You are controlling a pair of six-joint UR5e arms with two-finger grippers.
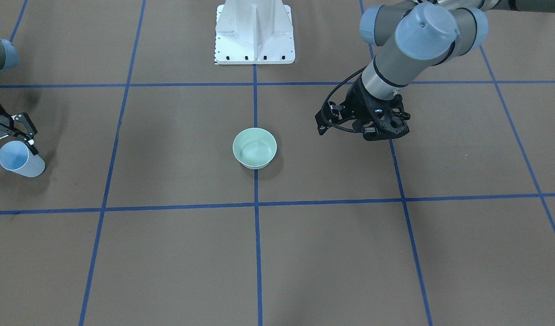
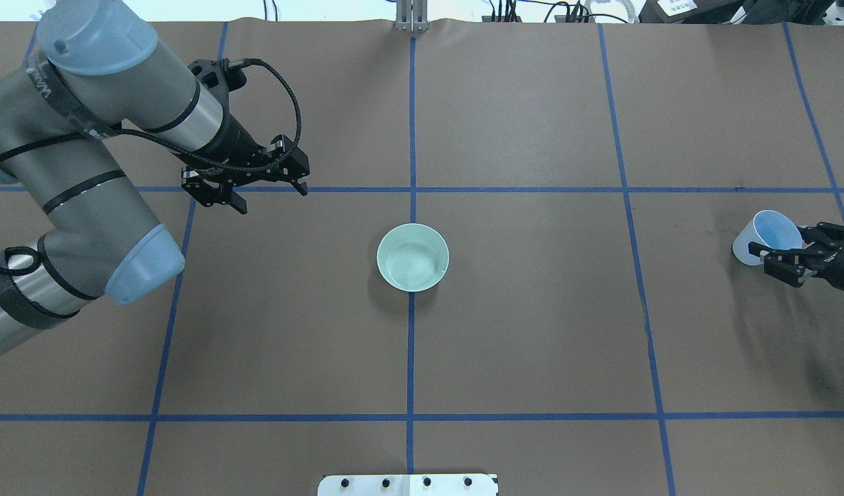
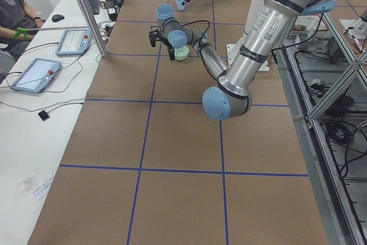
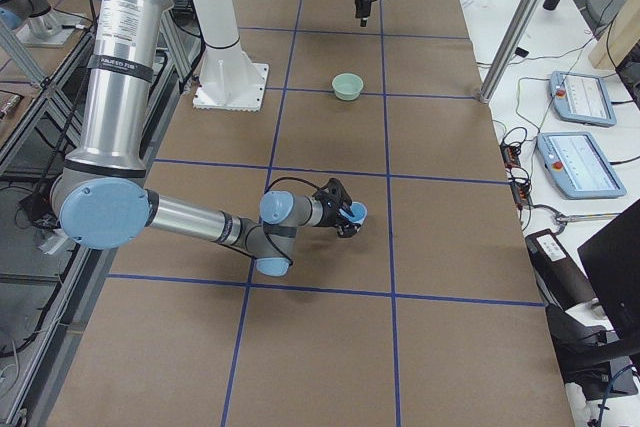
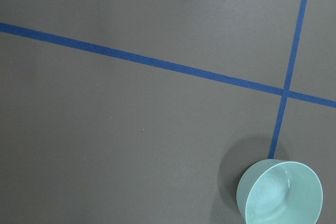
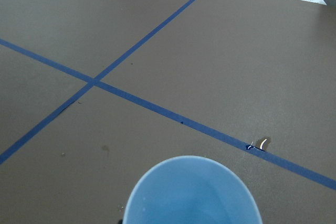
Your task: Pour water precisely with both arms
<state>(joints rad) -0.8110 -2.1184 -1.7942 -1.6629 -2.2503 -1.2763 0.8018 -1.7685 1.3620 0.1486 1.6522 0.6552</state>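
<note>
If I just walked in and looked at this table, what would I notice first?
Probably the pale green bowl, sitting all alone in the middle of the brown table. Next comes the big grey left arm leaning in, with its left pincer open and empty, off to one side of the bowl. Far away at the other end of the table, the right pincer is closing on a blue cup.

Left hand spread, right hand closing
</note>
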